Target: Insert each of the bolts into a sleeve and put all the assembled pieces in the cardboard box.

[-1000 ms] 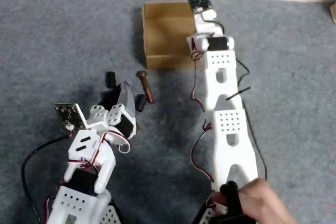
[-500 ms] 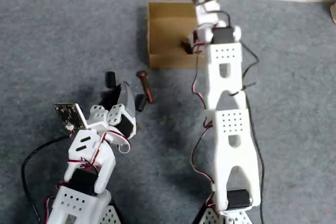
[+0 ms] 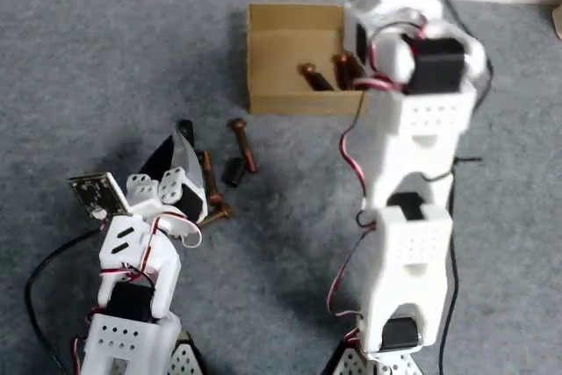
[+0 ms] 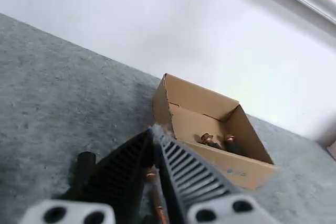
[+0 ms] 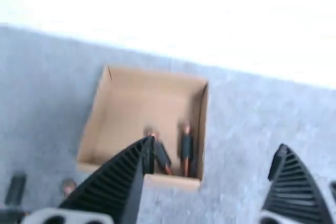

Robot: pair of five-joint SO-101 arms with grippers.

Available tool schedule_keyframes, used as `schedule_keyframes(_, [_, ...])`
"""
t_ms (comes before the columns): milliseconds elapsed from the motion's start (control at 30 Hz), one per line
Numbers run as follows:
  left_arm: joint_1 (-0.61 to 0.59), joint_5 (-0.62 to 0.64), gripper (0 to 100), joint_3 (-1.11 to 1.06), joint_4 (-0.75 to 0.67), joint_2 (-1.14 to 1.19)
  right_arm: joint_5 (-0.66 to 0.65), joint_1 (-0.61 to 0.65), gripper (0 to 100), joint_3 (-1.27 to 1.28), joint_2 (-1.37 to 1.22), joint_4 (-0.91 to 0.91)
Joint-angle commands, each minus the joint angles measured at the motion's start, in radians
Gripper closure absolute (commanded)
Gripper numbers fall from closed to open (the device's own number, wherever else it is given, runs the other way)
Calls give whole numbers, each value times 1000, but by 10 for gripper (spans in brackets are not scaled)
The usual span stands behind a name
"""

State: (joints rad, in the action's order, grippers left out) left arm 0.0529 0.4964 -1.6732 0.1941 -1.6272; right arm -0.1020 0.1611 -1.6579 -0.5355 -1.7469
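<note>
Pieces (image 3: 314, 77), two of them, lay assembled in the box (image 3: 290, 101), so that much looked done. Right pincer (image 5: 216, 145) hung wide open by the box, empty. Left pincer (image 4: 155, 132) sat closed at the tips, gripping nothing I could see, up above loose bolts (image 3: 242, 144) and sleeves (image 3: 185, 132) on the tabletop (image 3: 105, 68). Those, I reckoned, wanted pairing and boxing yet.

carpet (image 3: 105, 68): grey, flecked all over | cardboard box (image 3: 290, 101): plain tan-brown | bolts (image 3: 243, 142): coppery rust | sleeves (image 3: 185, 132): black | left arm (image 3: 132, 252) and right arm (image 3: 413, 243): white plastic, with red and black wires (image 3: 334, 287) | left gripper (image 4: 156, 135), right gripper (image 5: 214, 145): dark, ribbed fingers | wall (image 4: 157, 19): white - pretty muted palette tbh
</note>
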Motion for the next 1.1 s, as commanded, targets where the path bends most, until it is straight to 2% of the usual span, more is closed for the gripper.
schedule_keyframes(0, [-15,-52,992,70,3,-8,9,19,680,-36,194,-21])
schedule_keyframes(100, [-16,-57,992,70,3,-8,9,70,680,217,383,-21])
schedule_keyframes(267, [-59,-57,992,87,5,-8,11,193,680,800,797,-18])
schedule_keyframes(367, [-93,-55,992,133,77,-8,11,306,680,1159,1029,4])
schedule_keyframes(533, [-111,-55,992,200,198,-8,2,346,680,1768,1372,255])
schedule_keyframes(700, [-120,-58,992,206,203,-10,-132,387,680,2282,1587,437])
schedule_keyframes(833, [-176,-58,992,223,203,-8,-153,440,680,2476,1656,503])
schedule_keyframes(1067, [-183,-57,986,223,210,-2,-158,389,680,2500,1676,529])
